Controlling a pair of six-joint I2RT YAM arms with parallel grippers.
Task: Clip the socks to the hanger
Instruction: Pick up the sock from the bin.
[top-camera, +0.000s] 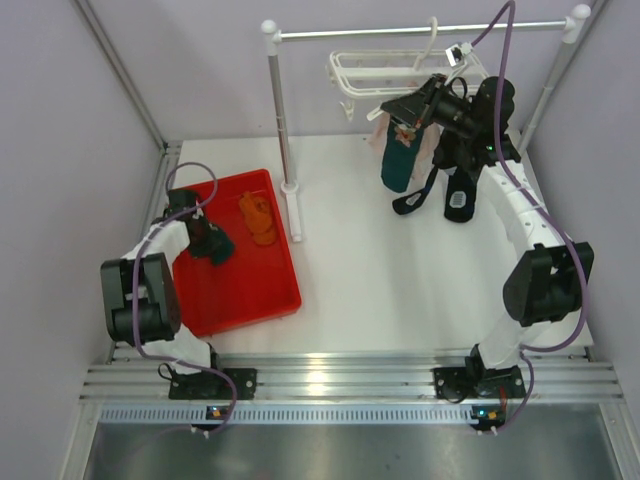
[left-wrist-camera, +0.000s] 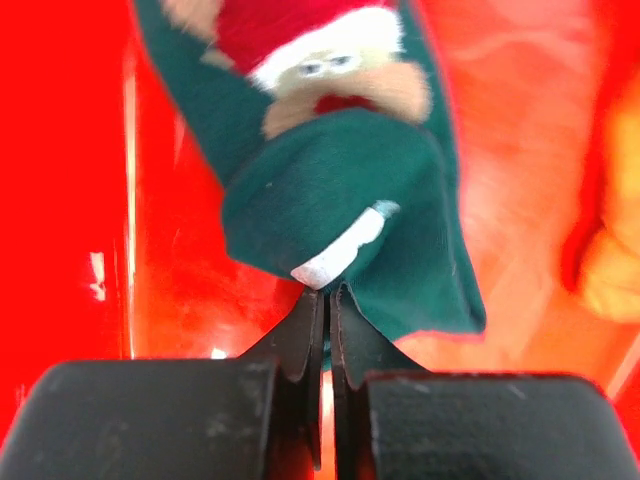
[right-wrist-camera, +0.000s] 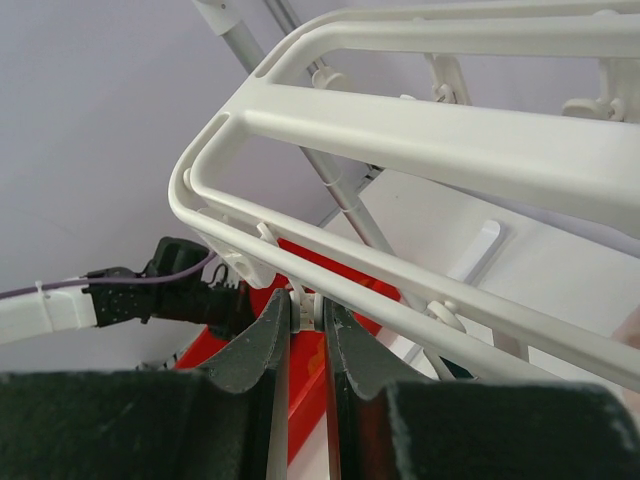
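Teal sock is lying in the red tray, near the orange socks. The left gripper is pinching its cuff edge with jaws fully together, only a thin fold caught at the tips. Hanger is hanging from the rail, well apart from the tray, a second teal sock dangling below it. Right gripper is sitting narrow on what looks like a small white clip (its own fingers are blocking part of the view). Advice: lifting slowly and straight up while watching that the fold is not slipping, then offering the cuff edge upward to the clip being squeezed.
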